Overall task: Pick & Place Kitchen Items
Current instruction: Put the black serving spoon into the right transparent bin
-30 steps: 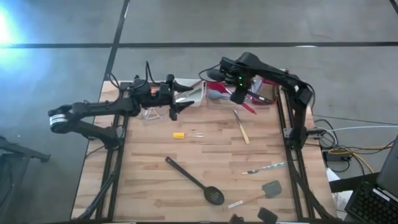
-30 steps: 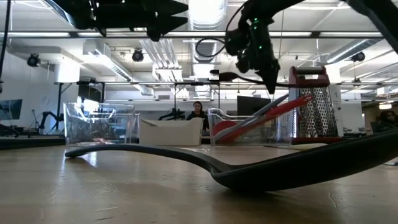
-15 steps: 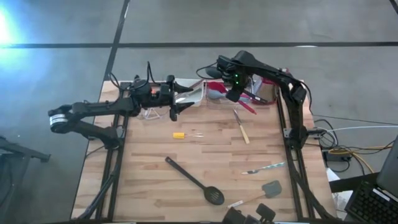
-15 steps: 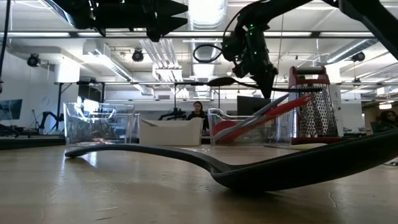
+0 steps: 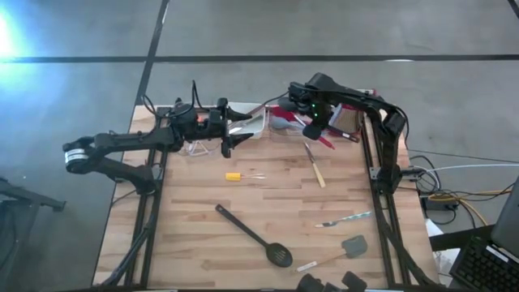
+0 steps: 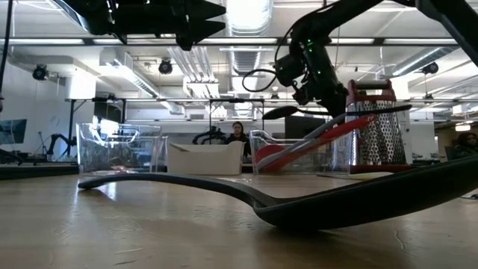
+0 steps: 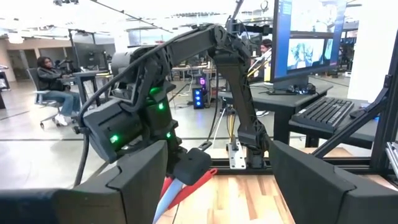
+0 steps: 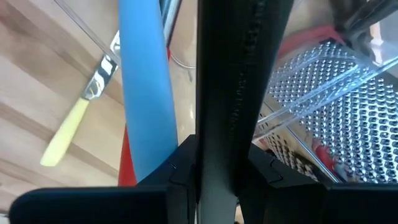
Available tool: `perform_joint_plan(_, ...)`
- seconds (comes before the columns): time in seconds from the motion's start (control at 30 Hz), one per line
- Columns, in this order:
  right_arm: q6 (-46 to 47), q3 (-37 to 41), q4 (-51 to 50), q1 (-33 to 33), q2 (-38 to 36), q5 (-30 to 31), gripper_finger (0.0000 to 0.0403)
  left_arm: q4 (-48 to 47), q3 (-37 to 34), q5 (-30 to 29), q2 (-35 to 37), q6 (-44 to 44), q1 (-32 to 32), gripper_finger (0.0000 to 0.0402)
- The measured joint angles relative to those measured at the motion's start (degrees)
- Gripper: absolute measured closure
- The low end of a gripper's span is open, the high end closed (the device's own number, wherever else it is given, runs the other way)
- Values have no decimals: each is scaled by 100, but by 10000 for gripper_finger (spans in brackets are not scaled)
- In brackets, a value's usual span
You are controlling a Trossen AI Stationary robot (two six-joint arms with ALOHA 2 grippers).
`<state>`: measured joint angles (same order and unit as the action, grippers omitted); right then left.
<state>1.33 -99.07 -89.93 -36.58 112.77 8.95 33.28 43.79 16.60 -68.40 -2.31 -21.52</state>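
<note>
A black long-handled utensil point(image 6: 328, 110) is held clamped crosswise in the right gripper point(image 5: 312, 122), lying roughly level just above the clear bin point(image 5: 280, 123) of red utensils by the box grater point(image 6: 379, 127), while the left gripper point(image 5: 231, 136), jaws wide apart, is parked nearby.

The table point(image 5: 268, 211) is seen from above at a slant. The low view is taken level from its surface, close behind a black spoon point(image 6: 314, 202). The box grater point(image 6: 381, 127) is shared with the right wrist view, seemingly pressed near a held handle.
</note>
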Motion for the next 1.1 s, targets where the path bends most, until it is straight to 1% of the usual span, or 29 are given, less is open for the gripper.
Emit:
perform_joint_plan(0.27, -1, 110, 38, -38, 0, 4, 337, 2, 0, 0, -2, 72, 0, 115)
perform_joint_plan(0.43, -1, 181, 68, -52, -2, 40, 325, 2, 0, 0, -2, 80, 0, 115)
perform_joint_plan(0.67, -1, 188, 137, -57, -4, 31, 331, 2, 0, 0, -2, 98, 0, 115)
perform_joint_plan(0.9, 19, 190, 215, -57, -4, 17, 304, 2, 0, 0, -2, 107, 0, 115)
perform_joint_plan(1.1, 19, 192, 250, -57, -2, 7, 298, 3, 0, 0, -2, 109, 0, 115)
